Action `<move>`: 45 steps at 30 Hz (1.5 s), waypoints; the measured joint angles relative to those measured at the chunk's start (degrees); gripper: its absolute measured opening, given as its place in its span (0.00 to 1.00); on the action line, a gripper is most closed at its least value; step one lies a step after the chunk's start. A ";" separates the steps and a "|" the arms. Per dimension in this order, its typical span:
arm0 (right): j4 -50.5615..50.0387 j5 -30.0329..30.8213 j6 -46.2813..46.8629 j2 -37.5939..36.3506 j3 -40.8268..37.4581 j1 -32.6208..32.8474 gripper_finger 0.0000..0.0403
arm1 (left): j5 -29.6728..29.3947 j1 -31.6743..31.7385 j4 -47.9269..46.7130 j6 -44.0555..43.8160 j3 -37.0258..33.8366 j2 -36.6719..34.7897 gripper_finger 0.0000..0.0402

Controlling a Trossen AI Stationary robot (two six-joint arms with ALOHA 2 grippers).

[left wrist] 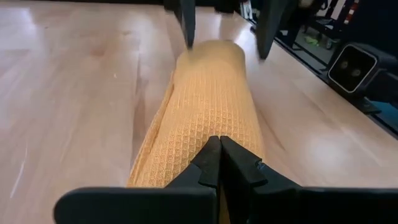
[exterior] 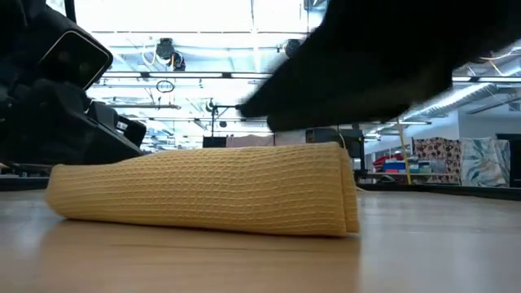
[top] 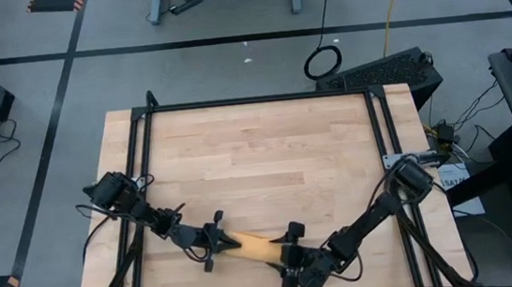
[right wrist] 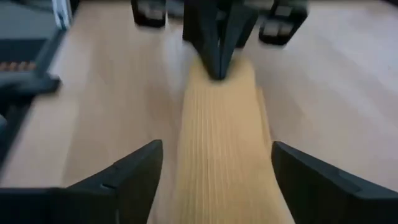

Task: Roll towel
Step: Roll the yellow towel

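Finishing: towel [top: 258, 247] fully rolled, near worktop front edge.
Left gripper [top: 217, 245]: closed, empty, at roll end.
Right gripper [top: 292, 253]: spread wide, straddling other end, gripping nothing.
Remaining: right gripper closing, then withdrawal.

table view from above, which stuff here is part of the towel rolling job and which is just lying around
Part of the job:
- towel, rolled, near the table's front edge
- left tool, shut, at one end of the roll
- right tool, open, straddling the other end

Just lying about:
- black cable coil on the floor
- black case beyond the table
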 joint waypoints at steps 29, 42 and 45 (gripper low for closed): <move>11.68 3.93 13.99 6.61 0.22 -0.87 0.02 | 0.96 1.50 2.39 -1.49 0.17 -2.47 0.03; 7.61 3.82 17.86 6.61 0.33 -1.79 0.01 | 2.19 4.90 -11.78 1.49 3.37 -3.10 0.03; 5.11 3.84 20.28 6.59 0.39 -1.92 0.00 | 4.67 6.43 -11.53 -0.16 3.34 -2.33 0.03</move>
